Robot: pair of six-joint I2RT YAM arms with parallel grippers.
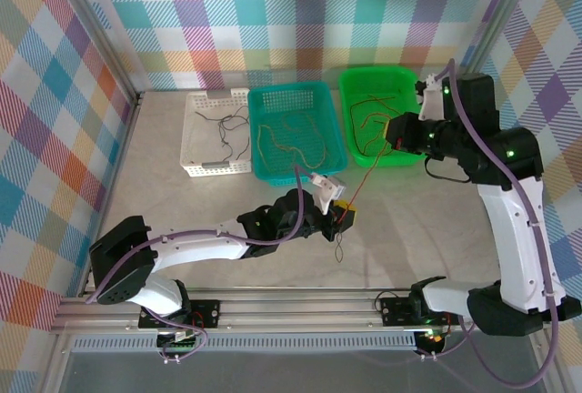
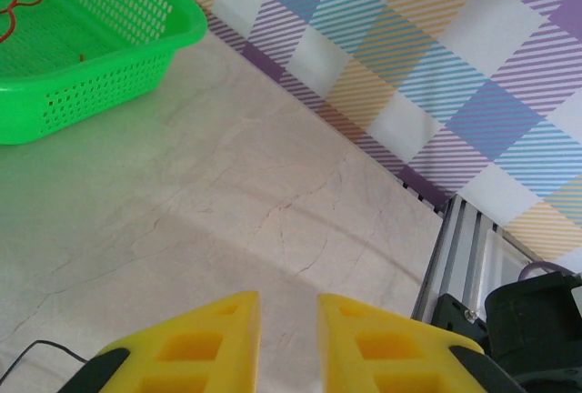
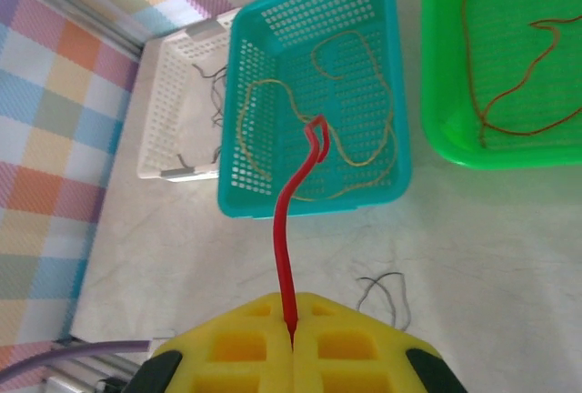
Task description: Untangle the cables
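1. The right gripper [image 3: 293, 316] was clenched on the red cable [image 3: 286, 229]. Its yellow fingers were pressed together, with the cable pinched in the seam between them.
2. From that grip the red cable ran out past the fingertips and ended in a small folded loop. Seen from above, it slanted from the right gripper [image 1: 393, 135] toward the left gripper [image 1: 344, 214]. Whether its far end touched those fingers could not be told.
3. The right arm stood upright from its base at the near right. It bent over at the top and reached left, holding its gripper over the near edge of the green basket [image 1: 350, 93].
4. The left gripper [image 2: 289, 320] was released. A narrow gap stood between its yellow fingers, bare table [image 2: 273, 184] showed through it, and nothing lay in it.
5. The left arm lay low, stretched from its base at the near left rightward across the table. Its gripper was in front of the near right corner of the teal basket [image 1: 286, 90].
6. A loose black cable [image 1: 338, 246] lay on the table just on the near side of the left gripper, outside the baskets.
7. Farther out, a yellow cable [image 3: 242, 125] lay coiled in the teal basket, a brown cable [image 3: 466, 20] in the green basket, and thin black cables [image 3: 216, 93] in the white basket [image 3: 159, 120].
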